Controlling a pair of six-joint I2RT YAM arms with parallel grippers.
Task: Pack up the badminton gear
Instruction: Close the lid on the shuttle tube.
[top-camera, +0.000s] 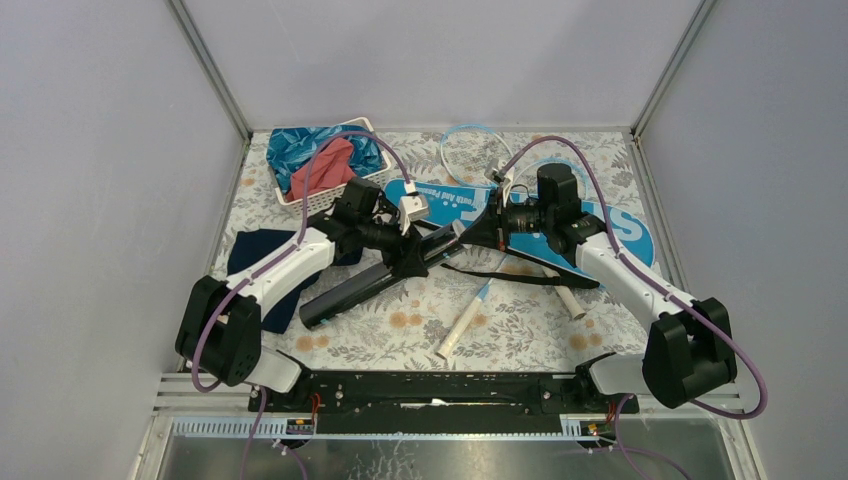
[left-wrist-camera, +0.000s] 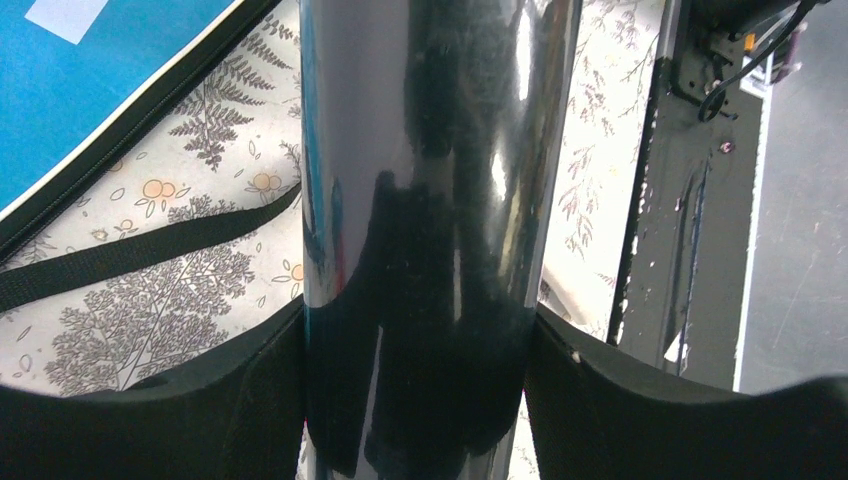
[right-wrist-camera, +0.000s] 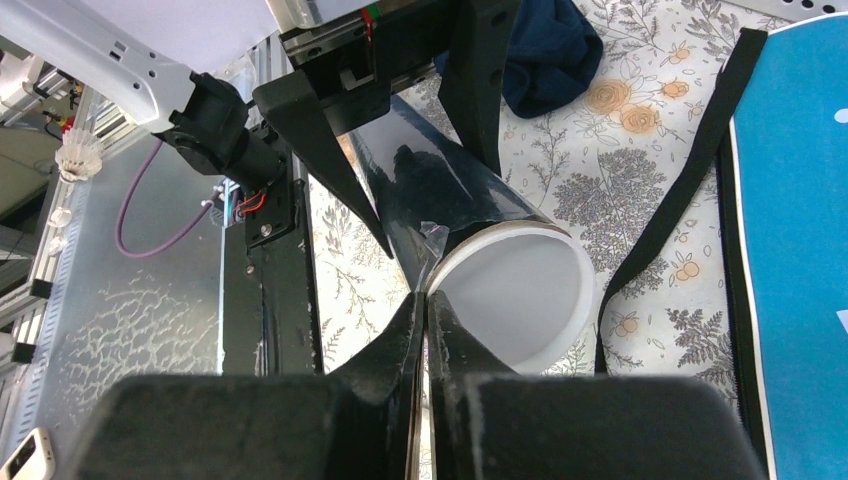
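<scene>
Floral worktop (top-camera: 520, 330): tube (top-camera: 350, 290) at centre, white end (right-wrist-camera: 520, 290) toward 2 o'clock, left fingers (left-wrist-camera: 640, 410) clamping its middle, right fingers (right-wrist-camera: 395, 350) pinched together at that rim (uncapping, likely); next needs a steady outward pull.

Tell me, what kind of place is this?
Probably a robot lab test booth: plain grey walls box in a floral-covered table, with a left arm and right arm bolted at its near edge.

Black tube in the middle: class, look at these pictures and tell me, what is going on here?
The left gripper clasps the black tube around its middle. The right gripper, shut, sits at the rim of the tube's white end. The rackets lie loose on the table by the blue bag, not yet packed.
</scene>
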